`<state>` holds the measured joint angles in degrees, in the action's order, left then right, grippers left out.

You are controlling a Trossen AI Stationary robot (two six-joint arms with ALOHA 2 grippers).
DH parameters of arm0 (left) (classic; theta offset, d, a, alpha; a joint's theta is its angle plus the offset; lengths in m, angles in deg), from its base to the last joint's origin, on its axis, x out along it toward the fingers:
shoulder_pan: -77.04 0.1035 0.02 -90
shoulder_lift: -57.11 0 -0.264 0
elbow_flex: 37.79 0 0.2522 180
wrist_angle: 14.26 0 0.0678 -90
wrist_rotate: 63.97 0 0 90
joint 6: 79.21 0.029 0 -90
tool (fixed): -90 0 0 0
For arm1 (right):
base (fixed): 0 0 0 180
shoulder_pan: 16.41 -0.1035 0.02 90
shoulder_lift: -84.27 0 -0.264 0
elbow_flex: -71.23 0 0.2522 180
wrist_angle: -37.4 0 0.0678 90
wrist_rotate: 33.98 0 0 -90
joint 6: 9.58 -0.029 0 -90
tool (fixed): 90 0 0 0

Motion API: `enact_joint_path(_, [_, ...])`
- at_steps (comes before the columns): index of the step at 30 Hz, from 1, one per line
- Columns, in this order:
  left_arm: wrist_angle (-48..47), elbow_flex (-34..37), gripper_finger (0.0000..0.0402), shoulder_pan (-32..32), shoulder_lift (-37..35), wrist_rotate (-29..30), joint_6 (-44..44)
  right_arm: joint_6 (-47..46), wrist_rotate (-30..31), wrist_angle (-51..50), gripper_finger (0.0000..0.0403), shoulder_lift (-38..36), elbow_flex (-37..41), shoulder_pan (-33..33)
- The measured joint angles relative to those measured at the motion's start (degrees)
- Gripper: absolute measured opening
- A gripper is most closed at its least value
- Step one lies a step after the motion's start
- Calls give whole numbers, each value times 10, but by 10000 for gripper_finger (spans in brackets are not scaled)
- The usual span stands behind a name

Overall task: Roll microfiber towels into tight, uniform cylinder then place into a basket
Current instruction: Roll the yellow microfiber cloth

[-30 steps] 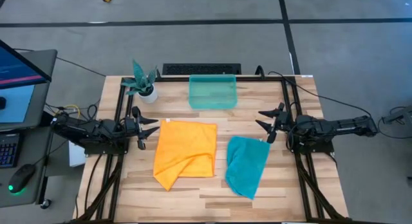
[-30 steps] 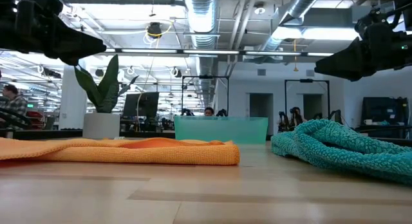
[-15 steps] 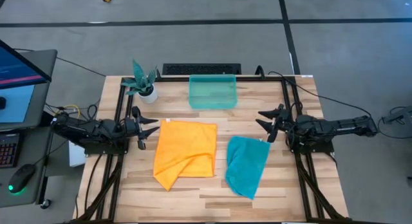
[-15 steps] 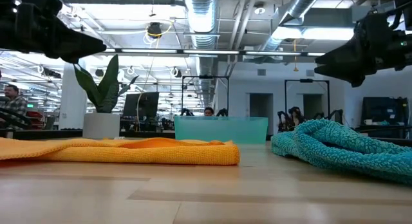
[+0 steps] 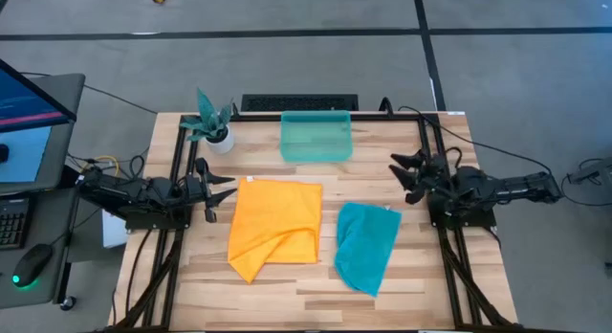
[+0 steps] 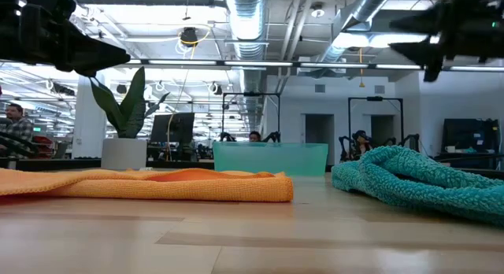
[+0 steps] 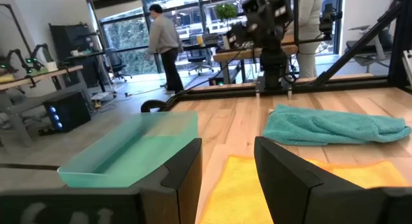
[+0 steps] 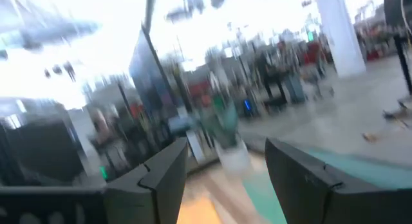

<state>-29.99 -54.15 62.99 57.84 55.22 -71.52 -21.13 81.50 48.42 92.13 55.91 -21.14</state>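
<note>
The orange-yellow towel (image 5: 275,228) lies flat on the table's middle, with one near corner folded over. The teal-blue towel (image 5: 366,245) lies rumpled to its right. The teal-green basket (image 5: 316,136) stands at the far edge. My left gripper (image 5: 226,188) is open above the table's left side, beside the orange towel's far left corner. In the left wrist view (image 7: 225,176) its fingers point across the orange towel (image 7: 238,185). My right gripper (image 5: 400,177) is open and raised at the table's right side, beyond the teal towel's far end. It touches nothing.
A potted plant (image 5: 211,122) stands at the far left corner, left of the basket. Dark frame rails (image 5: 430,170) run along the table's left and right sides. A monitor and keyboard (image 5: 19,132) stand off the table's left side. People stand in the room behind (image 7: 164,37).
My right gripper has risen and swung a little toward the table's far edge, tipping up from a downward slant to about level. It stays open. Both towels lie as before.
</note>
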Motion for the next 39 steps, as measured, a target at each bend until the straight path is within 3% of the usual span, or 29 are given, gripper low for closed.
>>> enact_joint_path(8, [1, 0, 135, 0, 0, 2, -50, 46, -40, 41, 230, 51, -77, -1])
enact_joint_path(17, [2, 0, 135, 0, 0, 3, -196, 88, -64, -64, 230, 236, -237, -2])
enact_joint_path(23, [12, 1, 135, 1, 0, 16, -208, 80, -63, -134, 230, 358, -268, -30])
enact_joint_path(31, [1, 0, 135, 0, 9, -13, -229, 70, -48, -37, 230, 547, -269, -47])
enact_joint_path(36, [1, 0, 135, 0, 11, 1, -194, 75, -44, 78, 230, 649, -269, -34])
enact_joint_path(39, [1, 0, 135, 0, 11, 6, -180, 75, -44, 88, 230, 690, -289, -28])
